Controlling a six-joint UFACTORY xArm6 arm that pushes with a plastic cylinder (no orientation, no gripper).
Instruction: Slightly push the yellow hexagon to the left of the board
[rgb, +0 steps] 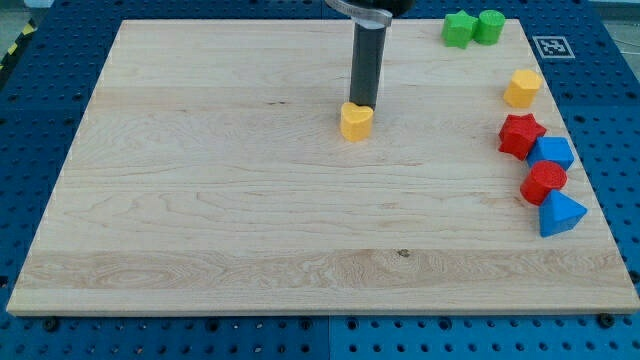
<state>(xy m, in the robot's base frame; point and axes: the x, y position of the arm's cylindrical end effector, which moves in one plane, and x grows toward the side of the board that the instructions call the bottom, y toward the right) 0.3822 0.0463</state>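
Observation:
The yellow hexagon (522, 88) sits near the board's right edge, toward the view's top. My tip (362, 105) is far to its left, near the middle top of the board, touching the top edge of a yellow heart-shaped block (355, 122). The rod rises straight up from the tip to the view's top.
Two green blocks (473, 27) sit at the top right corner. Below the hexagon along the right edge lie a red star (520, 134), a blue block (552, 152), a red block (543, 181) and a blue pyramid (560, 214). The wooden board (200, 200) lies on a blue pegboard.

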